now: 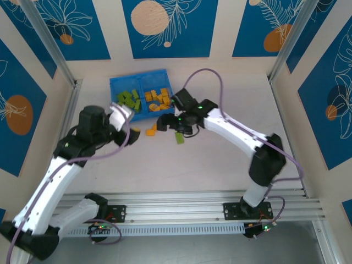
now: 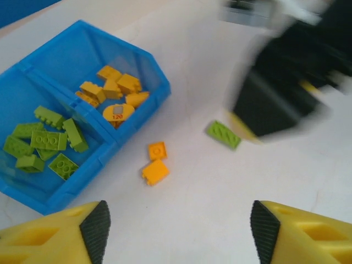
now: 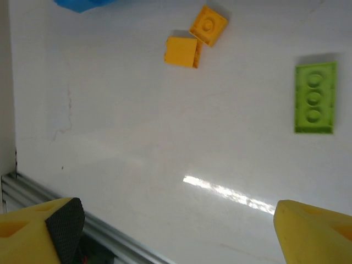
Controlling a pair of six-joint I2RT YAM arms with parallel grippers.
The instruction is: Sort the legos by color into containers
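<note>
Since the blue tray [image 2: 144, 59] holds lime bricks [image 2: 48, 140] in its left compartment and orange ones in its right, we judge the left gripper [image 2: 179, 231] and right gripper [image 3: 179, 225] hang wide open and empty to collect two orange legos [image 2: 155, 171] and a green lego [image 2: 223, 135] lying loose beside it.

Counter [image 1: 209, 165]: white and matte, with faint scuff marks and one glare streak in the right wrist view.

Blue tray [image 1: 137, 76]: sits flat on the far side, left of centre. It has two compartments side by side.

Three loose pieces lie on the bare surface, near the tray's front right corner:
- Upside-down orange brick [image 2: 157, 150] and smooth-faced orange brick [image 2: 155, 171] lie just beside each other.
- Lime green brick [image 2: 223, 134] lies flat, a row of three underside tubes up, apart from the orange pair on the side away from the tray.
</note>
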